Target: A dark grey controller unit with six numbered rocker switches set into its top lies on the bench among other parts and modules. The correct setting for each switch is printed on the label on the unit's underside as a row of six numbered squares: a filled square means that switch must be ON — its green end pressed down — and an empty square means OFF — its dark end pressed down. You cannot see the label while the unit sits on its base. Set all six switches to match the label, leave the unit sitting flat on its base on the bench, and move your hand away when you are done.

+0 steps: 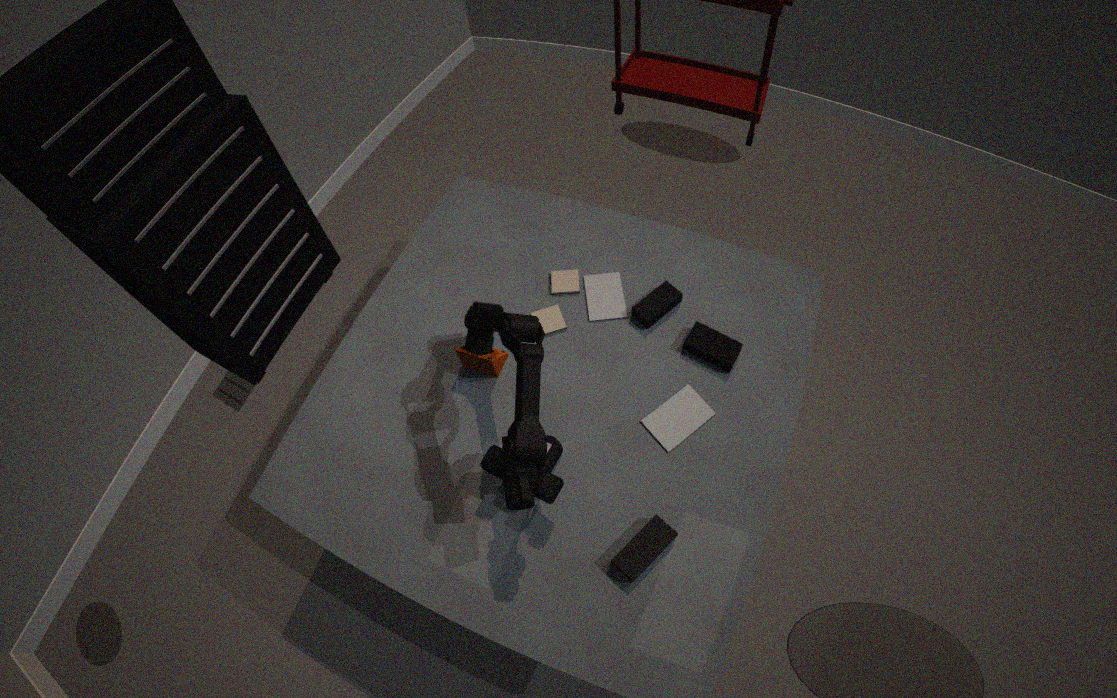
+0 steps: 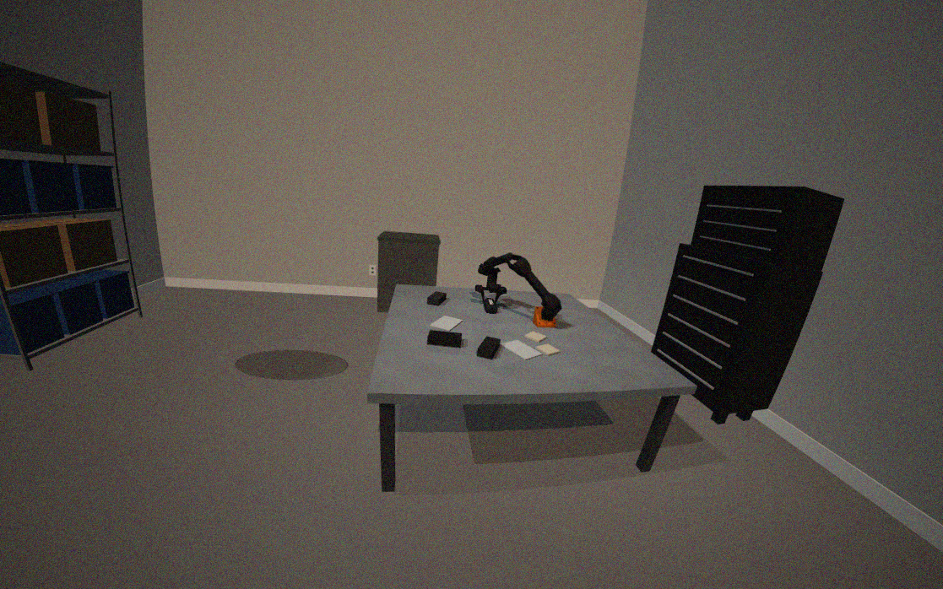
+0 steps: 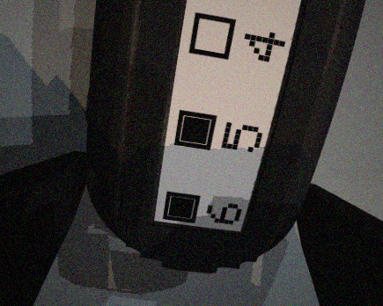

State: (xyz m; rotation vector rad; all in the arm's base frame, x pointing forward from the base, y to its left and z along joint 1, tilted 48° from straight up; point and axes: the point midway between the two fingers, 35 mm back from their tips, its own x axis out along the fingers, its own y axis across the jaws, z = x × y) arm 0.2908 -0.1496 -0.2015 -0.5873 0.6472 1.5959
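The dark controller unit (image 3: 129,110) (image 2: 490,308) lies upside down on the bench, its pale label (image 3: 233,90) facing up. In the wrist view, square 4 is empty and squares 5 and 6 are filled; squares 1 to 3 are out of view. My gripper (image 3: 195,181) (image 2: 490,298) (image 1: 523,475) points down over the unit and is shut on its long sides, one dark finger on each side, near the end with number 6. The rocker switches face down and are hidden. In the top view the arm mostly covers the unit.
Dark blocks (image 1: 656,305) (image 1: 712,347) (image 1: 642,549) lie on the bench (image 1: 744,286). Two white plates (image 1: 605,296) (image 1: 677,417) and two small beige pieces (image 1: 564,281) (image 1: 550,319) lie there too. The arm's orange base (image 1: 482,362) (image 2: 544,319) stands on the bench.
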